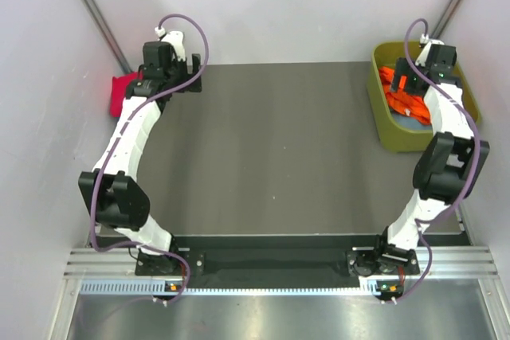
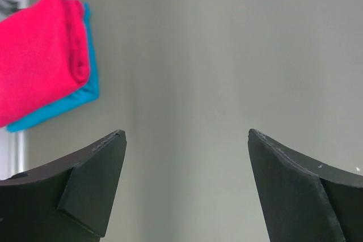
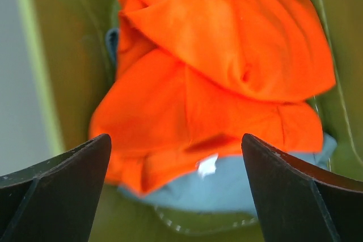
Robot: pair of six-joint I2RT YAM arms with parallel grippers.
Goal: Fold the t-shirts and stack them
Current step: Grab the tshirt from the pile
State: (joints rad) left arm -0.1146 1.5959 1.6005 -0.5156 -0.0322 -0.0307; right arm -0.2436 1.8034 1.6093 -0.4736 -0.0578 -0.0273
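A folded crimson-pink t-shirt lies on a folded blue t-shirt at the table's far left edge, and the pink one also shows in the top view. My left gripper hovers open just right of this stack, with only bare table between its fingers. In the olive-green tub a crumpled orange t-shirt lies over a light blue t-shirt. Above the tub my right gripper is open, its fingers straddling the near edge of the orange cloth without touching it.
The dark grey tabletop stretches between the two arms. White walls close in on the left, right and back. The tub's wall rises close to my right gripper's left finger. A metal rail runs along the near edge.
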